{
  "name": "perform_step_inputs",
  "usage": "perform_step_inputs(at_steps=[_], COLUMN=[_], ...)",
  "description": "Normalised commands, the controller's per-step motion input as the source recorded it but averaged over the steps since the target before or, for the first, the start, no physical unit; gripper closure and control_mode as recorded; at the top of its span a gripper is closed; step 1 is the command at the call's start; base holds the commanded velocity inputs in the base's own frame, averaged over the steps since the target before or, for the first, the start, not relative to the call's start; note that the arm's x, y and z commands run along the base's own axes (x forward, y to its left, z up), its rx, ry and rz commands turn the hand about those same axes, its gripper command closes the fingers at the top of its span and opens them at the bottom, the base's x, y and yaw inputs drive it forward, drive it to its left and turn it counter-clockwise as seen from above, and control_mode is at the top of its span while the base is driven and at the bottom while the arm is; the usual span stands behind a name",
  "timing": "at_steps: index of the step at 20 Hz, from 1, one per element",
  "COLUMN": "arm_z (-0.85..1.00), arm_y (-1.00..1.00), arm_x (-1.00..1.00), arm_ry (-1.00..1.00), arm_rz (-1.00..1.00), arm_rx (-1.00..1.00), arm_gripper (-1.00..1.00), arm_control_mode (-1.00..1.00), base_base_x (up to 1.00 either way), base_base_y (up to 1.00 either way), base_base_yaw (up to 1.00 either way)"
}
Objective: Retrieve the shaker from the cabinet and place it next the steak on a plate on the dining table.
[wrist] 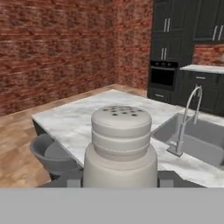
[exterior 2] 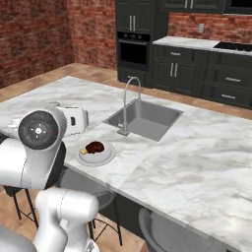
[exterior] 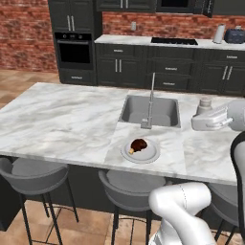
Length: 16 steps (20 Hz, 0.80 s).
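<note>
My gripper (wrist: 120, 180) is shut on the pale grey-white shaker (wrist: 120, 144), which stands upright with its holed cap up. In the left base view the shaker (exterior: 205, 105) and gripper (exterior: 200, 116) hover over the dining table (exterior: 62, 119), right of the sink and well right of the plate. The round light plate (exterior: 149, 154) lies near the table's front edge with the dark brown steak (exterior: 139, 144) on its left half. The right base view shows the shaker (exterior 2: 53, 105) to the left of the plate (exterior 2: 101, 158) and steak (exterior 2: 95, 146). Dark wall cabinets (exterior: 125, 5) hang far back.
A steel sink (exterior: 150, 112) with a tall faucet (exterior: 152, 95) is set into the table just behind the plate. Grey stools (exterior: 33, 174) stand along the near edge. My own white arm (exterior 2: 39, 142) rises close by. An oven (exterior: 74, 48) and cooktop counter (exterior: 172, 41) line the brick wall.
</note>
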Motion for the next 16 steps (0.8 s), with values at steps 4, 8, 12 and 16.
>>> perform_step_inputs(at_steps=[4, 8, 12, 16], arm_z=[-0.73, -0.64, -0.55, -0.46], arm_y=[-0.19, -0.31, -0.34, -0.36], arm_x=[0.55, 0.51, 0.48, 0.53], arm_ry=[0.00, 0.00, -0.01, 0.00], arm_rz=[0.25, 0.27, 0.22, 0.13], arm_rx=[-0.04, -0.01, -0.03, 0.00], arm_gripper=[1.00, 1.00, 1.00, 1.00], arm_control_mode=[-1.00, -1.00, -1.00, -1.00], base_base_x=[0.00, 0.00, 0.00, 0.00], base_base_y=[0.00, 0.00, 0.00, 0.00], base_base_yaw=[0.00, 0.00, 0.00, 0.00])
